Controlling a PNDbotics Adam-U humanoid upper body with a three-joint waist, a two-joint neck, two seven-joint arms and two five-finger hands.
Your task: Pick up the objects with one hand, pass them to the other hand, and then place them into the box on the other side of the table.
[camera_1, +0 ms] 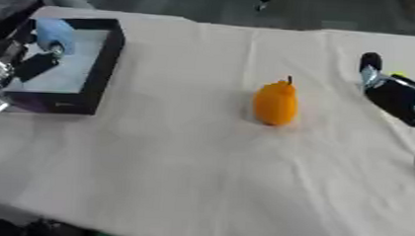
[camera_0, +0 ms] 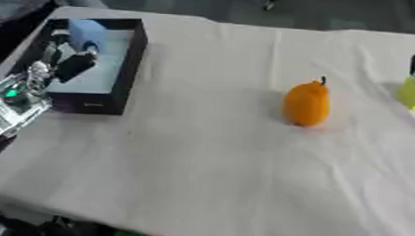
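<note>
Orange pear [camera_0: 308, 103] stands right of the black box [camera_0: 125, 63], untouched. Left robot hand [camera_0: 70, 61] reaches over the box beside a blue thing [camera_0: 87, 33]; grip unclear. Both eye views show the right robot hand [camera_1: 393, 94], grip unclear.

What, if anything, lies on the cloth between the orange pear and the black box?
Nothing visible does. Bare white cloth separates the orange pear from the black box at far left, where the left hand hangs over a light blue object.

Your left hand [camera_1: 36, 64] is over the black box [camera_1: 100, 72] at upper left, with a pale blue object [camera_1: 56, 34] at its fingertips. The orange pear [camera_1: 275, 103] stands upright mid-table on the white cloth [camera_1: 200, 179]. Your right hand [camera_1: 393, 97] shows at the right edge.
</note>
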